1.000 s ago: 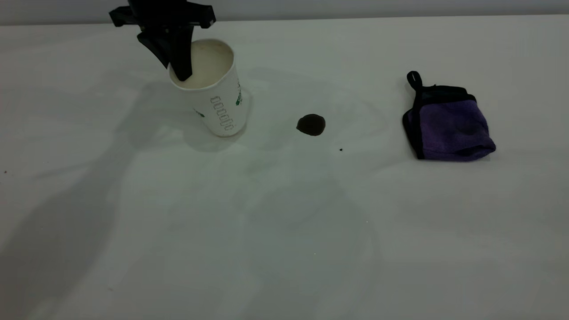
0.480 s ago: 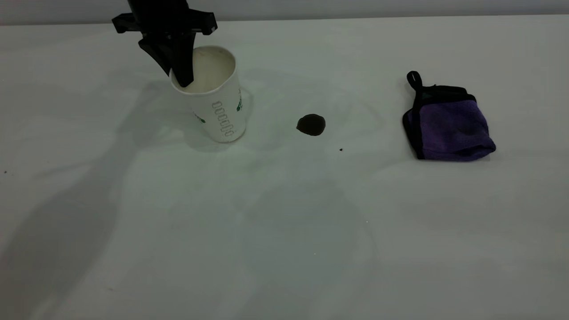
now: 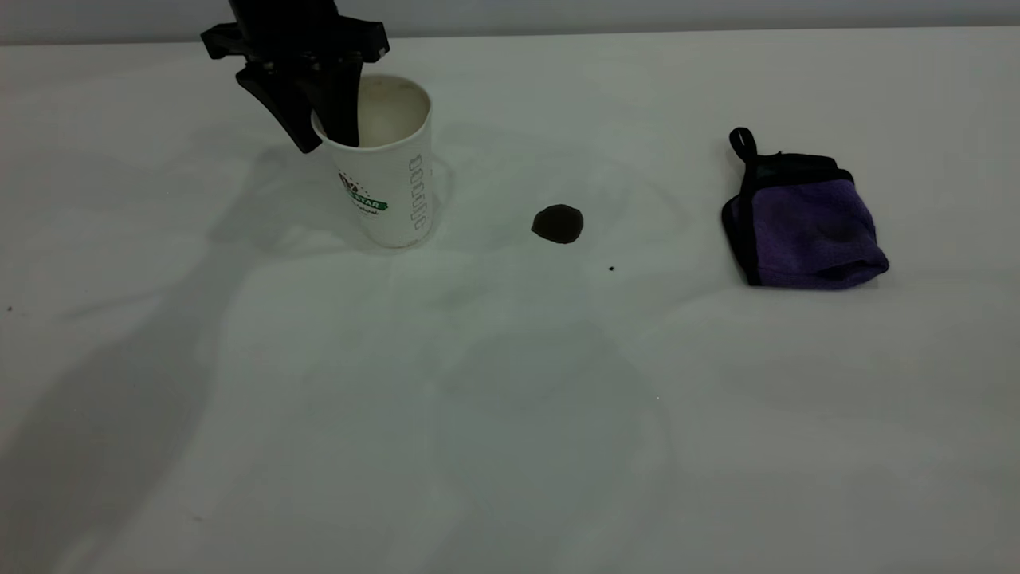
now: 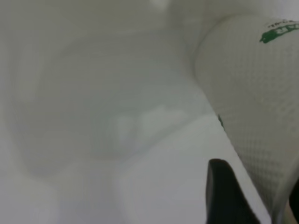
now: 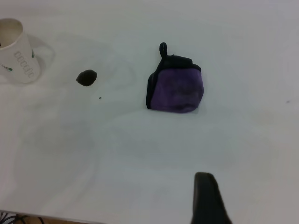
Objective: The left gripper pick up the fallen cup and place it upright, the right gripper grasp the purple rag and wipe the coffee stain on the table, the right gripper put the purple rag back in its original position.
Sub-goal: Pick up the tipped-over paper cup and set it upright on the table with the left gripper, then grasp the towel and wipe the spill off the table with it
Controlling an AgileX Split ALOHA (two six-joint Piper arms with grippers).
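The cup (image 3: 385,163) stands upright, mouth up, on the table (image 3: 510,399).

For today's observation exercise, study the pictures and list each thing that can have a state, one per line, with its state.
cup: upright on the table, mouth up, rim between the left hand's fingers.
left hand: at the cup's rim, one finger inside, one outside, slightly apart.
purple rag: folded, lying flat, untouched.
coffee stain: not yet wiped, between cup and rag.
table: stained, with a tiny dark speck near the stain.
right hand: above the table, away from the rag.
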